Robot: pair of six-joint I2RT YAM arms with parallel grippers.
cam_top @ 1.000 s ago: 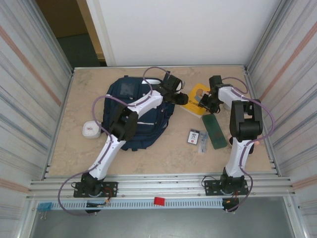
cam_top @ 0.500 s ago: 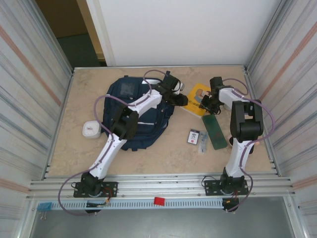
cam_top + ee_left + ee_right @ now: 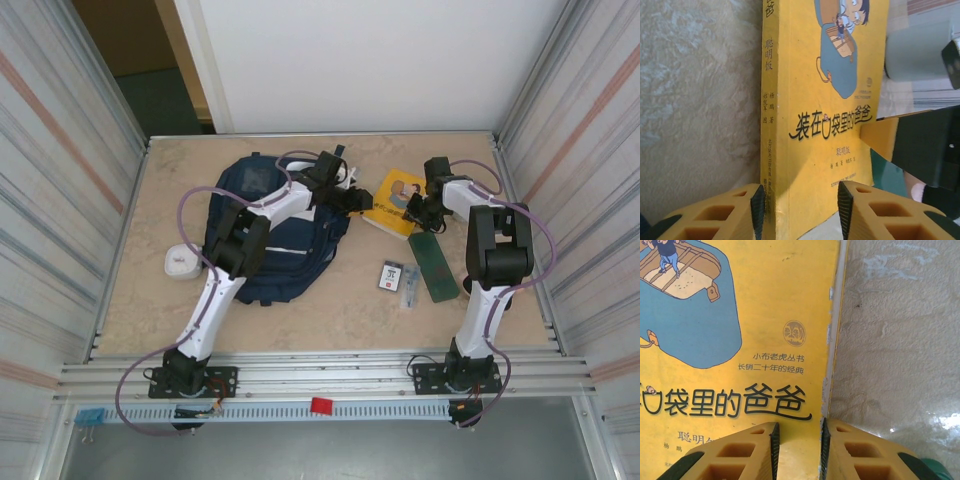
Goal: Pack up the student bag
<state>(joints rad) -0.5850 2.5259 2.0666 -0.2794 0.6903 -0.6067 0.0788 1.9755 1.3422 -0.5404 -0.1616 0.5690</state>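
- Left gripper (image 3: 801, 210) half-open, straddling the yellow book (image 3: 825, 100) at its spine corner; grip unclear.
- Right gripper (image 3: 799, 450) narrow at the book's page edge; grip unclear.
- Student bag (image 3: 300, 262) near the book.

Bag: student bag (image 3: 270, 240), navy woven cloth, matt; white patches nr top.
Book: book (image 3: 820, 150), paper; yellow cover smooth, slight sheen; cover edge chipped in right wrist view.
Table: table top (image 3: 340, 320), beige marbled stone-look, smooth, faint gloss in patches.
L tool: left gripper (image 3: 799, 200), fingers yellow moulded plastic, matt, open cells; pads black, rubber-like.
R tool: right gripper (image 3: 798, 440), same plastic and pads.
Arms: arm shells (image 3: 285, 205), white plastic, glossy.
Walls: side walls (image 3: 60, 150), ribbed grey sheet, metallic.
Rail: front rail (image 3: 330, 375), bare metal, satin.
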